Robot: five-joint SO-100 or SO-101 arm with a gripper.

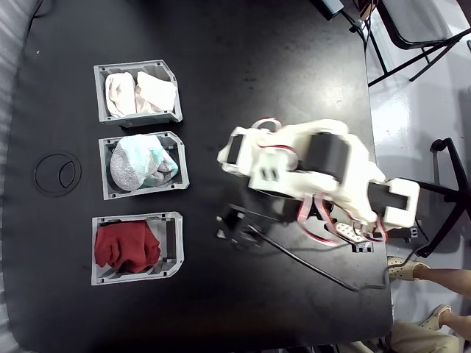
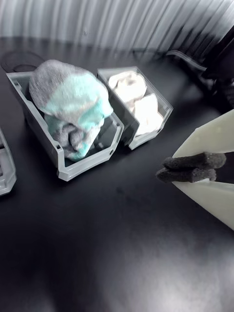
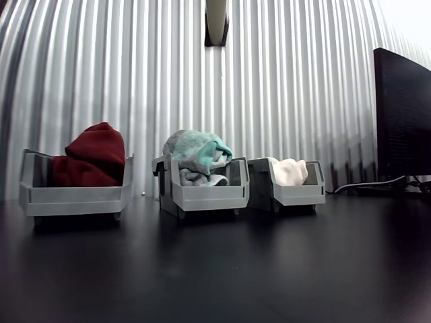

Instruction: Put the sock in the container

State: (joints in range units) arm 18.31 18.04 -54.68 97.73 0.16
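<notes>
Hand [image 2: 163, 174] with dark foam-padded fingers pressed together, empty, near lumpy white sock [image 2: 127, 84] in grey plastic container [image 2: 163, 119].

soft white cloth sock [image 1: 137, 93] in a grey matt plastic container [image 1: 171, 74]; dark counter [image 2: 117, 243] smooth with a dull sheen; pincer [image 2: 165, 174] fingers padded in rough black foam.

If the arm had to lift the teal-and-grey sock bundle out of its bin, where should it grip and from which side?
Grip the domed top of the teal-and-grey bundle, coming down from above. The crown bulges well over the rim of the middle bin, so it is free to pinch, while the bin walls block the lower sides. The soft folds should probably compress between the fingers.
</notes>
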